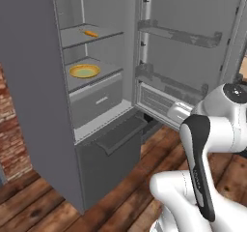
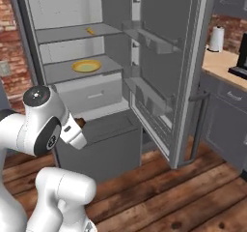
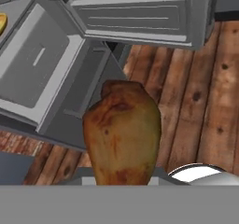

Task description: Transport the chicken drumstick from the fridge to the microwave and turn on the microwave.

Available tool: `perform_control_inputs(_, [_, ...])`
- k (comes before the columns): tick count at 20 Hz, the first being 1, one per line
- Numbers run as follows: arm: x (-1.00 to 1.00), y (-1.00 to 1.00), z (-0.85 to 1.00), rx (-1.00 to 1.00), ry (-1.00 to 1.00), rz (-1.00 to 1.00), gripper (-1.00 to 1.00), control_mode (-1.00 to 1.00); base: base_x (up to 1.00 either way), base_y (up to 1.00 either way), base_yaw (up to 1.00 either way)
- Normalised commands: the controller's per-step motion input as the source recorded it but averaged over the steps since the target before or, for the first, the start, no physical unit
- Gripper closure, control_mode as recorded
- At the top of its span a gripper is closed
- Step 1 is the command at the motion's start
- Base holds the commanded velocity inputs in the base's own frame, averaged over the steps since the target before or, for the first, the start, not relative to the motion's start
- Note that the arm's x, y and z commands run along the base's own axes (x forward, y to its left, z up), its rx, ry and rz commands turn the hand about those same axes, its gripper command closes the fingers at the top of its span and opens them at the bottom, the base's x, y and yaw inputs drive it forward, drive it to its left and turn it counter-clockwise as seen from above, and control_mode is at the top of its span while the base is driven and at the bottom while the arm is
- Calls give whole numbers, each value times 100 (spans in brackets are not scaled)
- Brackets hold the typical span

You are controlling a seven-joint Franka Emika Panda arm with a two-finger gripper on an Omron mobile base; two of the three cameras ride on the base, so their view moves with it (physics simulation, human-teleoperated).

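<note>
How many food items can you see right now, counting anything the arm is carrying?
2. The drumstick sits in the pincer, out in front of the open fridge. A small orange item lies on the upper shelf. The plate below looks bare; the drawer may hide more.

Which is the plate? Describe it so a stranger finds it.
Look into the open grey fridge: on the shelf just above the pale drawer lies the plate. It is round, flat and yellow, unlike the small orange item one shelf higher.
</note>
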Motion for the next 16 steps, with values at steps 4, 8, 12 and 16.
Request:
perform_control_inputs(4, [0,0,0,0,0,0,100,100,-48,25,-34])
perform_control_inputs(8, [0,0,0,0,0,0,100,100,-48,22,-34])
perform_control_inputs(12, [0,0,0,0,0,0,100,100,-46,11,-35])
perform_control_inputs(16, [0,0,0,0,0,0,100,100,-43,0,-34])
